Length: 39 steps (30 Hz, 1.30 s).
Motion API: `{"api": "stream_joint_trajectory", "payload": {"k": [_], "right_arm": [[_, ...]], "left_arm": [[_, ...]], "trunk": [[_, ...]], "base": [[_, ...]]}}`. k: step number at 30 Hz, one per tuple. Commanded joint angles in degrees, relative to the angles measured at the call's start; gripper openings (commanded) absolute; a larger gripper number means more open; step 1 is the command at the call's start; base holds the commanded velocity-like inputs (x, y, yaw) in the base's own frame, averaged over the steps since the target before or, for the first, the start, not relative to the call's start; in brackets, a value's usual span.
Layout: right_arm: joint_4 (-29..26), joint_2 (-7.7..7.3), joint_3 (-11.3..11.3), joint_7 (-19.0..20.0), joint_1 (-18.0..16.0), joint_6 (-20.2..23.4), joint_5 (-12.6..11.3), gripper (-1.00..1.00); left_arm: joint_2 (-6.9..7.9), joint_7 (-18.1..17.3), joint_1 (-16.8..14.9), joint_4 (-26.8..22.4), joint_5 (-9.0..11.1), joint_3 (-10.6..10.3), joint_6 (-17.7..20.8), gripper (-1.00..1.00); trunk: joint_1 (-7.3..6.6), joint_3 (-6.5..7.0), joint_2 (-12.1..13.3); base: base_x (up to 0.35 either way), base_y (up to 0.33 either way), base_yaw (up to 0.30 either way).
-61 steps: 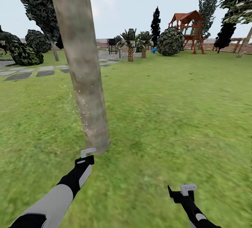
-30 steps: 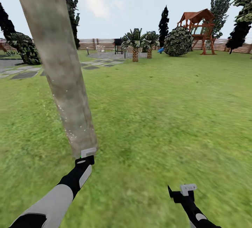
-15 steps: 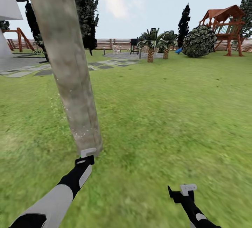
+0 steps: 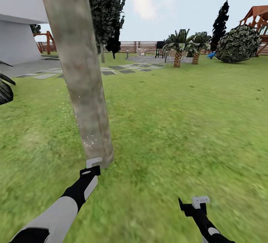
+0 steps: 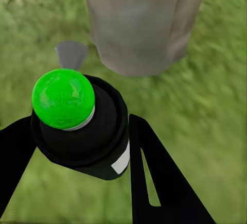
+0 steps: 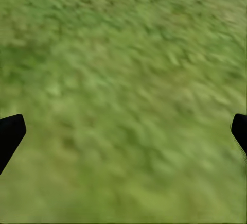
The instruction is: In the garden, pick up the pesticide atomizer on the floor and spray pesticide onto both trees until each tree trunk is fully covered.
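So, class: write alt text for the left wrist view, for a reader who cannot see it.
The left gripper clamps a small black pesticide atomizer with a bright green cap, pointed at the base of a thick grey-tan tree trunk. Blurred green grass surrounds the trunk.

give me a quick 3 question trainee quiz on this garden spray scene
1. True or false: the left end effector grips the pesticide atomizer.
2. Multiple choice: what lies under the right end effector? A) paving stones B) grass C) a bush
3. Fill in: white pesticide specks dot the lower part of the tree ____.

Key: 1 true; 2 B; 3 trunk.
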Motion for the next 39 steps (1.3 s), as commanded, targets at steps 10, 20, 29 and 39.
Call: {"api": "stream_joint_trajectory", "payload": {"k": [10,20,29,39], "right_arm": [[0.0,0.00,0.0,0.0,0.0,0.0,0.0,1.00],[0.0,0.00,0.0,0.0,0.0,0.0,0.0,1.00],[0.0,0.00,0.0,0.0,0.0,0.0,0.0,1.00],[0.0,0.00,0.0,0.0,0.0,0.0,0.0,1.00]], "left_arm": [[0.07,-0.1,0.0,0.0,0.0,0.0,0.0,-1.00],[0.08,-0.1,0.0,0.0,0.1,0.0,0.0,-1.00],[0.08,0.0,0.0,0.0,0.1,0.0,-0.1,-1.00],[0.03,-0.2,0.0,-1.0,-0.1,0.0,0.5,-1.00]], "trunk": [[0.00,0.00,0.0],[0.00,0.00,0.0],[0.00,0.00,0.0],[0.00,0.00,0.0]], "base": [[0.123,-0.271,0.276],[0.112,-0.271,0.112],[0.011,-0.273,0.197],[-0.121,-0.172,0.277]]}}
